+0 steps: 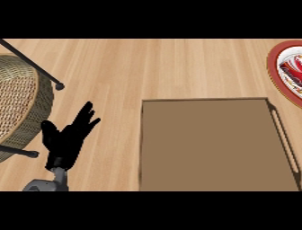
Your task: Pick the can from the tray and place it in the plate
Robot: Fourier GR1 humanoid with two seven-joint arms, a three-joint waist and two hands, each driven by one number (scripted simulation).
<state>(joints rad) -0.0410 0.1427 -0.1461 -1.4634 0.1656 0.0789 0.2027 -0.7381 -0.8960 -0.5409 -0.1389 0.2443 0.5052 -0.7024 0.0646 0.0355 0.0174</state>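
Note:
A red can (300,73) lies on its side in the white plate with a red rim (276,72) at the far right edge of the counter. The brown tray (213,143) sits in the lower middle with nothing on it; a pale handle runs along its right side. My left hand (67,137) rests open at the lower left, fingers pointing up, left of the tray and well apart from the can. My right hand does not show.
A woven wicker basket (11,105) stands at the left edge, with black rods (31,63) crossing over it. Bare wooden counter (160,67) lies between the basket, the tray and the plate.

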